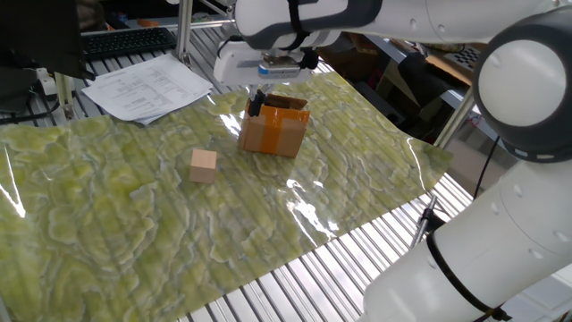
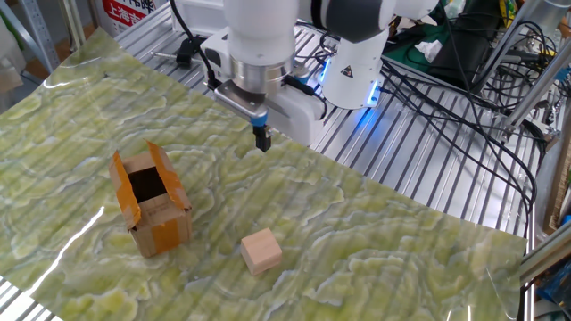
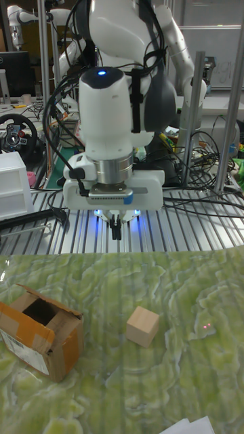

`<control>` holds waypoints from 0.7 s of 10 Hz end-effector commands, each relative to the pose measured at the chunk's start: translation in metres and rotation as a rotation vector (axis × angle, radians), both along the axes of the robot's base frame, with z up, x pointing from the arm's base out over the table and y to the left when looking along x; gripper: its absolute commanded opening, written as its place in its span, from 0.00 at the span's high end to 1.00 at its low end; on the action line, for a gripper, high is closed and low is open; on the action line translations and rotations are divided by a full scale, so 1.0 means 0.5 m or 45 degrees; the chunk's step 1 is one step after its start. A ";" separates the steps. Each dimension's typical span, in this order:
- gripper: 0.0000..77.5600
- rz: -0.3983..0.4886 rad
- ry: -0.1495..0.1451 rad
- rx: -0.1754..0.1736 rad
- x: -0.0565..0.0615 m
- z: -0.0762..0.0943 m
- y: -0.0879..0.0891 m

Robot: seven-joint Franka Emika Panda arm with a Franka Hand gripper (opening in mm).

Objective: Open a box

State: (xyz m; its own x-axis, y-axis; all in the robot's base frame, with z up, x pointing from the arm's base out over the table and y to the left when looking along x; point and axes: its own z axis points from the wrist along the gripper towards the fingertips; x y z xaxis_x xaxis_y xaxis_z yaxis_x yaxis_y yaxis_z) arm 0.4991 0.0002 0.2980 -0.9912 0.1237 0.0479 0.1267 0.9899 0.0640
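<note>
Your gripper (image 2: 262,140) hangs in the air with its jaws pressed together, holding nothing, well apart from the box (image 2: 150,204). You see the box standing on the green mat (image 2: 375,232), flaps up, with the wooden cube (image 2: 261,251) near it.

Matt cardboard box (image 2: 150,203); pale wooden cube (image 2: 261,251); glossy plastic sheet (image 2: 375,241).
</note>
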 end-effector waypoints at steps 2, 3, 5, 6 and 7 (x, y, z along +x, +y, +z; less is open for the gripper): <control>1.00 -0.027 0.020 0.042 0.012 -0.001 -0.017; 1.00 -0.014 0.020 0.043 0.026 -0.002 -0.035; 1.00 -0.009 0.018 0.044 0.036 -0.012 -0.050; 1.00 -0.005 0.014 0.044 0.037 -0.019 -0.053; 1.00 0.000 0.013 0.043 0.038 -0.023 -0.055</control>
